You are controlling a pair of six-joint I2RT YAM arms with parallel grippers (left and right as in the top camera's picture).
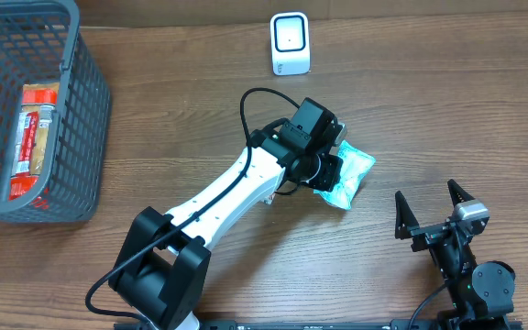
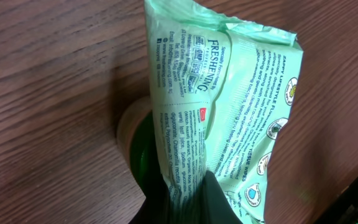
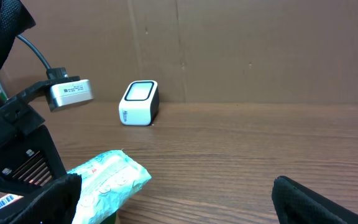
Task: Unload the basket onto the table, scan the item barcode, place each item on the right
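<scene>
A pale green pack of wet wipes (image 1: 350, 174) is raised above the wooden table right of centre. My left gripper (image 1: 326, 171) is shut on its near end. In the left wrist view the pack (image 2: 229, 106) stretches away from the jaws, printed text facing up, with my left gripper (image 2: 188, 202) pinching its lower end. No barcode shows on this face. The white scanner (image 1: 290, 43) stands at the table's far edge, seen too in the right wrist view as the scanner (image 3: 138, 102). My right gripper (image 1: 434, 209) rests open at the front right, nothing between its fingers (image 3: 309, 199).
A grey wire basket (image 1: 90, 119) at the left holds a red and white snack packet (image 1: 33, 137). Something dark green and rounded (image 2: 143, 149) shows under the pack's left side. A brown cardboard wall (image 3: 260, 50) backs the table.
</scene>
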